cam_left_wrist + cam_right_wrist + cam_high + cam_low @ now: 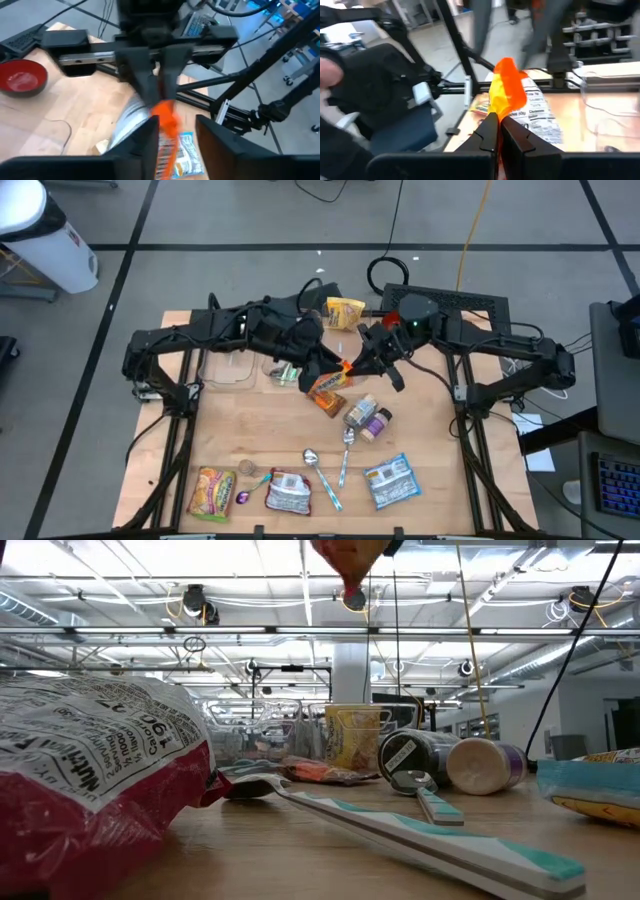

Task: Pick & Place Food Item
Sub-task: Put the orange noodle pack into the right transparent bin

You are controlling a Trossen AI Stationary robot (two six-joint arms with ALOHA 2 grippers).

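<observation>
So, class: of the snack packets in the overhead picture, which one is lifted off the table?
The orange packet at the centre, pinched in the right gripper; all other packets, like the yellow one front-left, are not lifted.

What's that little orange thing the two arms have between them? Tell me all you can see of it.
The orange thing is a small, crumpled bright orange piece that looks like soft plastic wrapper. It hangs in the air above the middle of the table, over scattered food packs. The right pincer is shut near its upper end, so it hangs down below the fingers. The left pincer sits around it with fingers apart. What it contains cannot be told.
</observation>
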